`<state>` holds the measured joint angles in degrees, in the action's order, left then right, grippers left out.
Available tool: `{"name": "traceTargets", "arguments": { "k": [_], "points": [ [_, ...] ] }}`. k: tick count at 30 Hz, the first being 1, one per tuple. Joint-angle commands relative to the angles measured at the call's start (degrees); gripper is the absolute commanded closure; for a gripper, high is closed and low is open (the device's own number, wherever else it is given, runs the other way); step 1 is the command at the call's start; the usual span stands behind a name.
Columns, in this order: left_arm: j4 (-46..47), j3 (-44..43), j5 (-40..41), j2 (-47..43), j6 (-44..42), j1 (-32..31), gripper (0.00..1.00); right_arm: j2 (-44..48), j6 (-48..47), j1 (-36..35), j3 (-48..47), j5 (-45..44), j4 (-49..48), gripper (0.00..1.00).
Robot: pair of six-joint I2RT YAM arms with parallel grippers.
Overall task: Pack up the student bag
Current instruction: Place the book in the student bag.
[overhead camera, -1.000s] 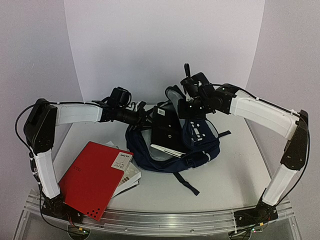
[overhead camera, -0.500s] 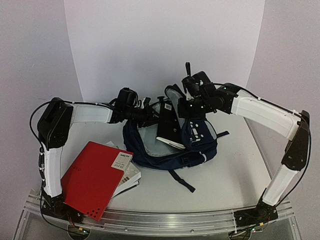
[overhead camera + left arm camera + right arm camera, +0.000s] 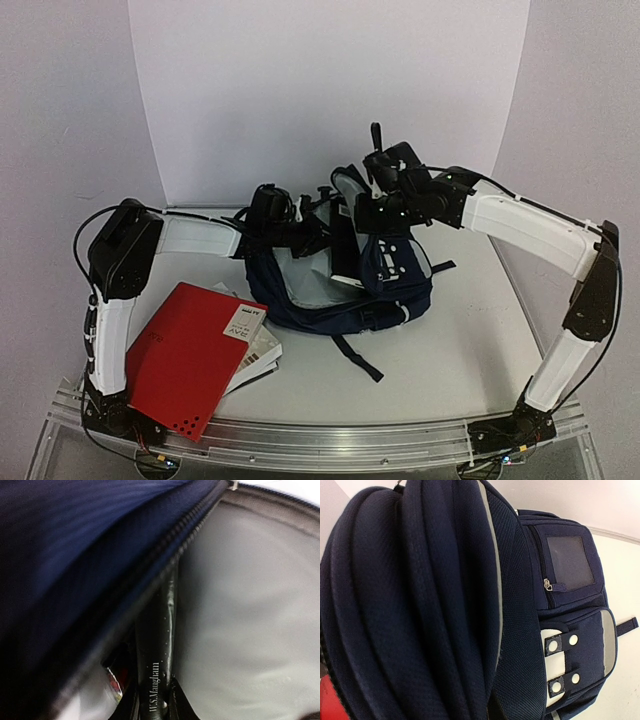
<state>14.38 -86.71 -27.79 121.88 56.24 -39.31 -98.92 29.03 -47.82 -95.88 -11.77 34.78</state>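
Observation:
The student bag (image 3: 385, 275), dark navy with white front buckles (image 3: 560, 665), stands on the table with its mouth open to the left and its grey lining (image 3: 250, 605) showing. My left gripper (image 3: 312, 238) reaches into that mouth, shut on the spine of a black book (image 3: 156, 645) lettered "W.S.Maugham"; the book (image 3: 338, 250) sits mostly inside the bag. My right gripper (image 3: 372, 208) is shut on the bag's top edge and holds it up. In the right wrist view navy fabric (image 3: 420, 605) hides the fingers.
A red book (image 3: 190, 358) lies at the front left of the table, on top of white papers (image 3: 258, 358). A black strap (image 3: 358, 358) trails from the bag toward the front. The metal rail (image 3: 320, 440) runs along the near edge.
My left gripper has moved right and pushed the black book deeper into the bag. The bag's body has drawn in and stands more upright. The right arm has barely moved.

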Motion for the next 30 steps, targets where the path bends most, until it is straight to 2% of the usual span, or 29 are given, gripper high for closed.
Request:
{"name": "traceTargets", "arguments": {
  "k": [1,12,14,18,20,23,30],
  "points": [
    [6.1,-7.0,5.1,3.8,-0.6,-2.5,1.0,1.4,-0.7,-1.6,-4.0,-1.9,-12.6,1.0],
    [7.9,-9.7,10.8,9.3,-5.8,-6.4,0.99,-2.8,-1.2,-1.5,-3.2,-3.2,-13.2,1.0],
    [6.8,-10.6,10.5,10.0,-6.8,-6.4,0.95,-3.2,-1.1,-1.5,-3.0,-2.8,-13.2,1.0],
    [3.0,-8.0,10.1,6.7,-8.4,-4.9,0.75,-3.0,-1.3,-1.5,-1.9,-3.2,-13.2,0.99],
    [3.2,-3.3,9.9,2.8,-7.6,-3.2,0.64,-2.4,-1.4,-1.5,-1.3,-3.8,-13.3,0.92],
    [2.9,4.1,8.9,-4.2,-7.3,-0.9,0.51,-1.9,-1.5,-1.5,-0.3,-4.0,-13.3,0.75],
    [-8.4,13.8,11.7,-18.4,-10.3,2.9,0.38,0.5,-1.8,-1.2,3.6,-6.5,-12.8,0.39]
  ]
}}
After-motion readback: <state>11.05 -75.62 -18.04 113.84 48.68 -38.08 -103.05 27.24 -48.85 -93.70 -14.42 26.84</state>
